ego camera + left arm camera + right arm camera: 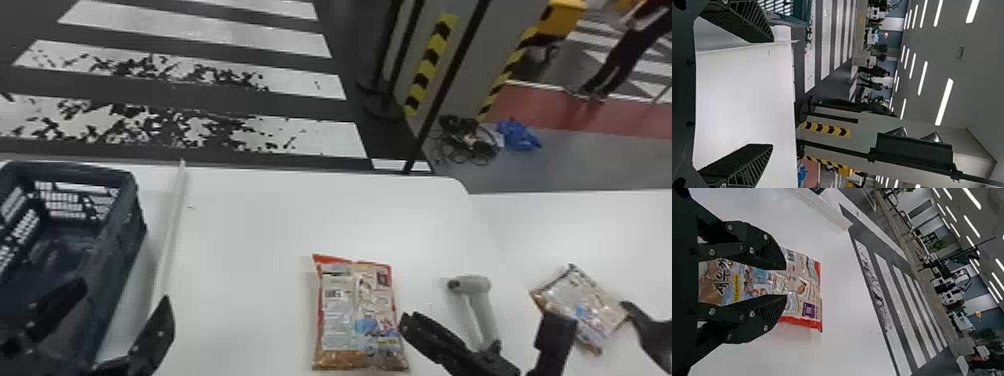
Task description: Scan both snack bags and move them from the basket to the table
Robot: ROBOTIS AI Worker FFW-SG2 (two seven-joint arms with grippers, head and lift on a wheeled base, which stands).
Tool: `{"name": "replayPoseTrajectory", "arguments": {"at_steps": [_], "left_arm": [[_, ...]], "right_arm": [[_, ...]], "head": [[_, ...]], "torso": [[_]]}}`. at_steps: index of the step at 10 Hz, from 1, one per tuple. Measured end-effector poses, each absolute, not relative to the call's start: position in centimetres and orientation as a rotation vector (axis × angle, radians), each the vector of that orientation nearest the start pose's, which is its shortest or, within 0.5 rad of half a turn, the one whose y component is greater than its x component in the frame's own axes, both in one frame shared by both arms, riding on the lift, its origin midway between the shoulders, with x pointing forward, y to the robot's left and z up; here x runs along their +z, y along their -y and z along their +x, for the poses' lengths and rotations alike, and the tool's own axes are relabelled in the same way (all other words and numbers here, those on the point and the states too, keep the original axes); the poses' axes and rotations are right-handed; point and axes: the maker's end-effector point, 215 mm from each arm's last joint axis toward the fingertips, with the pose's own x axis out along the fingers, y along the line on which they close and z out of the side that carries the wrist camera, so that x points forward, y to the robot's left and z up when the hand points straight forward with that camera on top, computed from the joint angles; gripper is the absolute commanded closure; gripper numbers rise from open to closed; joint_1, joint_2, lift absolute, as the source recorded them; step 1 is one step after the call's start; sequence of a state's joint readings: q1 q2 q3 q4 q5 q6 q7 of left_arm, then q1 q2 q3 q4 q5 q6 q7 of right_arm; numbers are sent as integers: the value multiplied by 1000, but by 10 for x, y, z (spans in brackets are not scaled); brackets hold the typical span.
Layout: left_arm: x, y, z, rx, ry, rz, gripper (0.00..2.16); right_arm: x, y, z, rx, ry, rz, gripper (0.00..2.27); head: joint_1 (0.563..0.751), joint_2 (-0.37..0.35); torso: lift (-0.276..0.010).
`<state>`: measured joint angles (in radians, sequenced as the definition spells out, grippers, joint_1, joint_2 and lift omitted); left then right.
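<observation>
Right gripper [482, 322] stands partly spread (left gripper [124, 294] gapes wide).

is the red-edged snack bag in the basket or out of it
Out: the red-edged snack bag lies on the white table, right of the basket, not touching it.

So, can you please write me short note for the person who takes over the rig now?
Left gripper: open, empty, near the basket.
Right gripper: open, empty, by the scanner.
Bags: one mid-table, left of scanner; other right of it.
Done: both bags out of basket.
Left: moving looks finished; scans cannot be confirmed, so check them.
</observation>
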<state>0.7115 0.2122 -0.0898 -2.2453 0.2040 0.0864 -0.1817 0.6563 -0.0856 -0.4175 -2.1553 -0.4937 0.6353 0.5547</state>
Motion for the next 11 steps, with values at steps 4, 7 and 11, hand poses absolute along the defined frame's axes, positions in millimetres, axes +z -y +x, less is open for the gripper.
{"name": "replayPoseTrajectory", "arguments": {"at_steps": [4,7,11], "left_arm": [[-344,-138,369,-393,-145,-103,33],[-344,-138,367,-395,-146,-105,33],[-342,-135,367,-398,-142,-112,33]], "right_arm": [[-448,195,329,408,-564,484,2256],[-469,160,333,448,-605,477,2256],[-505,147,332,456,-659,475,2256]], "head": [[695,-98],[695,-44],[695,-20]], "torso": [[-98],[-98],[-98]]}}
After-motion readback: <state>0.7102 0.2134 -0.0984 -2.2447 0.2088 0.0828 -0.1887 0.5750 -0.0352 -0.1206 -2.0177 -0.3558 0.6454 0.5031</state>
